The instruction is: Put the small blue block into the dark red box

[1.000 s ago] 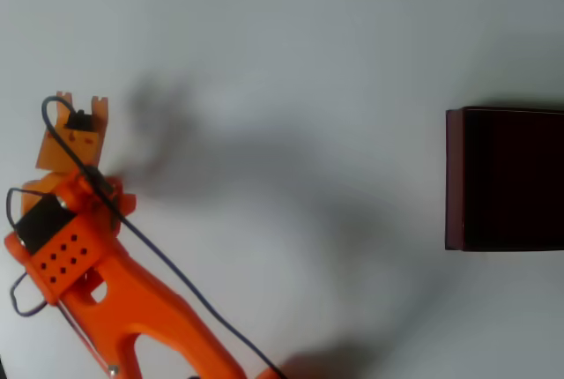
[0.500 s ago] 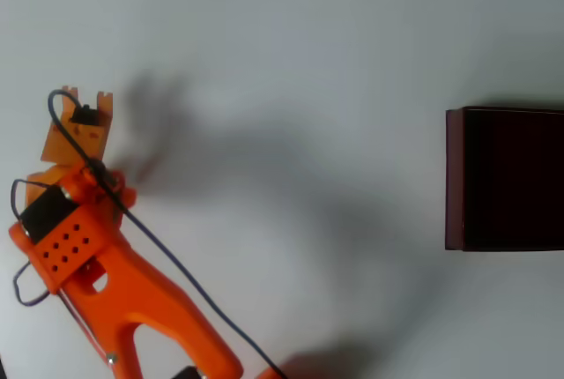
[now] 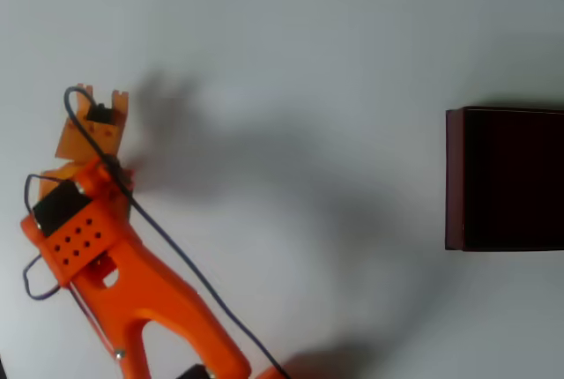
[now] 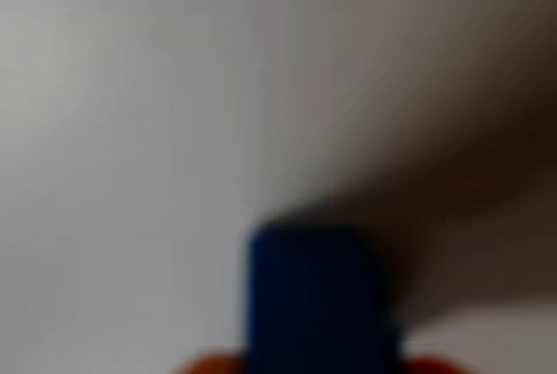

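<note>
Small dark blue cube (image 4: 318, 300), plain-faced, blurred and very close in the wrist view, low in the picture with orange showing at either side of its base; apparently clamped between the orange fingers (image 4: 209, 365), though too blurred to be sure, so grip best called uncertain. No sight of the cube from overhead, presumably hidden under the orange two-finger gripper (image 3: 95, 119) at the left side of the pale grey desk (image 3: 291, 53). Large rectangular box with thin dark red walls and near-black inside (image 3: 507, 179) far off at the right edge of the overhead view, well apart from the arm, nothing visible in it. Judged progress: pickup stage at most, perhaps done. Left to do: carry across the desk, position over the box, release.
</note>
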